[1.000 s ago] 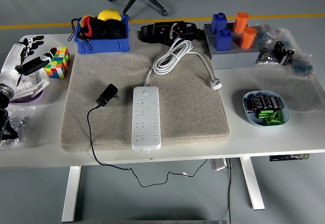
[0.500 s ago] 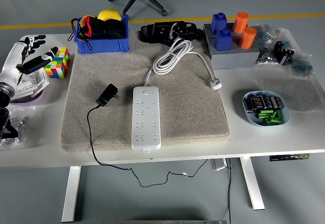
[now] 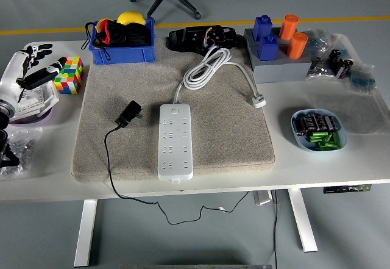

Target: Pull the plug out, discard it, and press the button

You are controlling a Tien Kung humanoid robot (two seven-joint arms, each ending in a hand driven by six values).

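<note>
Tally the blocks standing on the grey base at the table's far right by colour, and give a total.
Blue blocks: 2
Orange blocks: 2
Total: 4, all on the grey base

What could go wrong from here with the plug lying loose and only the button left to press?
The left hand sits far left beside the colourful cube, well away from the power strip, so reaching across could knock the cube. The black plug lies on the mat close to the strip; a sweeping arm might drag its cable. The button is small, so a broad finger could miss it.
</note>
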